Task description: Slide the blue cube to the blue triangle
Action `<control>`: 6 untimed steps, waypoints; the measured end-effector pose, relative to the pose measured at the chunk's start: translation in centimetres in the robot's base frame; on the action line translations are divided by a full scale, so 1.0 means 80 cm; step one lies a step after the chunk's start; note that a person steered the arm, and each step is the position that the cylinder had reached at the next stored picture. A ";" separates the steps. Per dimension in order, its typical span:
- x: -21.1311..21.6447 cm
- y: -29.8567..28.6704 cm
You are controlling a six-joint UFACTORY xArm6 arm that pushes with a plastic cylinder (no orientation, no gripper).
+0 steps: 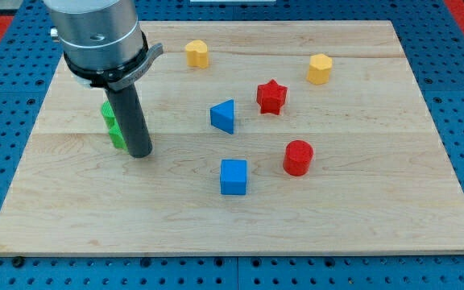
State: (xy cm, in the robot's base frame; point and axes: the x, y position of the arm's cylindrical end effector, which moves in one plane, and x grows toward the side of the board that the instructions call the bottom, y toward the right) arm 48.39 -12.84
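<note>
Nearest the view's bottom sits the small blue plastic cube [234, 176], flat on the pale wooden desk [361, 225], a little right of the board's middle and clear of every neighbour; it looks light, rigid and smooth-faced, so I judge it will slide readily on the wood but may twist if pushed off-centre; with no fingers on this arm, nothing opens, closes or holds anything, and the only contact possible is a push, best placed square on the middle of the cube's lower face as seen here, so that it travels toward the view's top; the blue triangular block [223, 115] stands just above it and slightly to the left, near but apart; right of the cube lies the red cylinder [298, 157], close enough that a skewed push might nudge it; above that, the red star-shaped block [271, 97] stands just right of the triangle; a yellow heart-shaped block and a yellow hexagonal block [197, 53] [319, 68] rest near the view's top; far left, my tip [140, 153] rests on the desk, well apart from the cube, just beside a green block [113, 122] partly hidden behind the dark rod, shape unclear.
</note>
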 end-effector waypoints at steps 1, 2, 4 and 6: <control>0.053 0.007; 0.088 0.059; 0.087 0.172; 0.044 0.166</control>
